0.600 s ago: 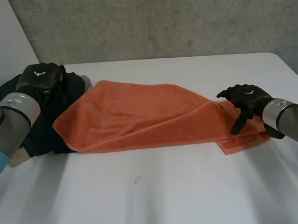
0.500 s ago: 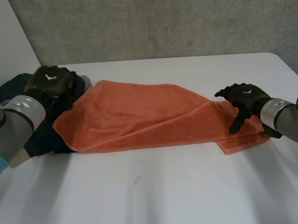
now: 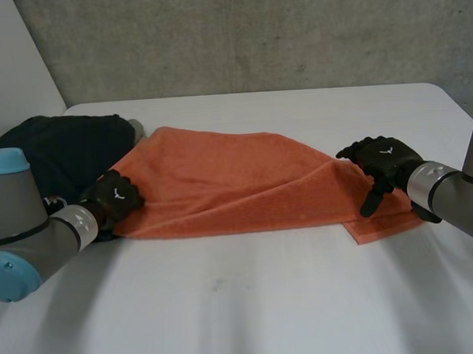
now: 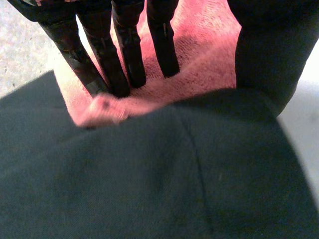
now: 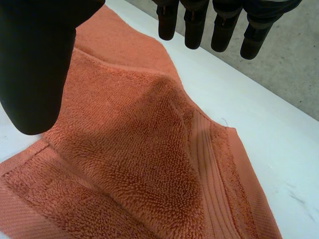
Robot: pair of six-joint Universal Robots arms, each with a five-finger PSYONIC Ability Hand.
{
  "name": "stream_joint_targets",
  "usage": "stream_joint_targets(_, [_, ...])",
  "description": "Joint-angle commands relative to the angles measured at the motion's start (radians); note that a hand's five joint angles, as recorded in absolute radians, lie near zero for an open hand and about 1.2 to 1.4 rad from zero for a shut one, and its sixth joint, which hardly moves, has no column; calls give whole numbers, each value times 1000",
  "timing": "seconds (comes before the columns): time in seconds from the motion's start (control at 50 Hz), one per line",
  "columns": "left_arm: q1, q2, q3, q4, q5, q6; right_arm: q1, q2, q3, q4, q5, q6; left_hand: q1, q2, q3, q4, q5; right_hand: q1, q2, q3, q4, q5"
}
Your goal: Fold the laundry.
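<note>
Towel (image 3: 229, 181), orange, is lying stretched across the white surface (image 3: 267, 302), its left end overlapping a dark garment (image 3: 60, 150). The left hand (image 3: 115, 198) is coming down at that left corner, its straight fingers (image 4: 127, 55) reaching for the towel's edge without pinching it. The right hand (image 3: 382, 160) is hovering over the towel's right end, fingers spread apart and gripping nothing.

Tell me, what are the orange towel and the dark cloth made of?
Towel: probably cotton terry, fuzzy and matte. Tiny loops cover it, with a flat ribbed band near one edge.
Dark cloth: a smooth, matte fabric with no pile, perhaps cotton, though the exact kind is unclear. What looks like a seam runs across it.
</note>
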Motion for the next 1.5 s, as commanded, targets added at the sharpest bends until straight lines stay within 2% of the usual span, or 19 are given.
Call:
stream_joint_targets(0.02, [33,-43,33,77,-4,41,2,2,1,-3,-3,-3,212,216,212,222,226,-43,-30,-34,-28,-48])
stream_joint_targets(0.04, [33,-44,36,80,-2,38,2,2,1,-3,-3,-3,274,278,274,284,288,-43,-30,-34,-28,-48])
stream_joint_targets(0.06, [31,-44,44,83,4,26,3,2,1,-3,-1,-2,507,511,507,517,521,-43,-30,-34,-28,-48])
stream_joint_targets(0.1, [27,-40,50,82,7,7,3,0,4,-3,-1,-2,764,768,764,773,777,-43,-30,-34,-28,-48])
stream_joint_targets(0.12, [24,-34,50,81,5,-5,3,-1,5,-4,0,-2,817,821,817,827,830,-43,-30,-34,-28,-48])
stream_joint_targets(0.2, [1,29,38,75,8,-81,2,-7,7,-10,4,0,817,822,818,827,831,-43,-30,-34,-28,-48])
stream_joint_targets(0.32, [-34,181,-2,45,18,-270,-1,-27,-22,-6,-1,-2,817,822,818,827,831,-43,-30,-34,-28,-48])
stream_joint_targets(0.44, [-62,250,-15,-24,36,-350,6,-18,-125,63,-6,-26,817,822,818,827,831,-43,-30,-34,-28,-48])
stream_joint_targets(0.58, [-100,374,28,-115,38,-413,26,91,-369,270,-9,-111,817,822,818,827,831,22,35,31,36,17])
stream_joint_targets(0.7, [-151,468,117,-126,24,-539,31,191,-542,440,-15,-186,785,790,786,795,799,63,76,72,77,58])
stream_joint_targets(0.82, [-177,479,188,-144,15,-623,40,276,-625,431,-24,-209,782,787,783,792,796,63,76,72,77,58])
stream_joint_targets(0.96, [-188,489,231,-184,10,-646,59,364,-679,385,-78,-194,779,784,780,789,793,81,94,89,95,75])
stream_joint_targets(1.16, [-203,534,268,-190,8,-691,85,477,-788,344,-69,-125,768,772,768,777,781,359,372,368,374,354])
stream_joint_targets(1.34, [-196,548,286,-189,8,-735,88,536,-828,330,-53,-112,756,760,756,766,770,471,484,480,485,465])
stream_joint_targets(1.36, [-196,548,286,-187,8,-738,88,537,-831,327,-52,-112,753,757,753,763,767,561,574,570,575,556])
stream_joint_targets(1.38, [-193,548,285,-187,8,-744,88,536,-838,319,-50,-115,753,757,753,763,767,934,947,943,948,929])
stream_joint_targets(1.4, [-192,546,285,-187,7,-746,86,531,-841,316,-50,-114,753,757,753,763,767,1177,1190,1186,1191,1171])
stream_joint_targets(1.5, [-183,537,269,-195,7,-737,53,427,-814,321,-46,-66,747,751,748,757,761,1179,1192,1188,1193,1174])
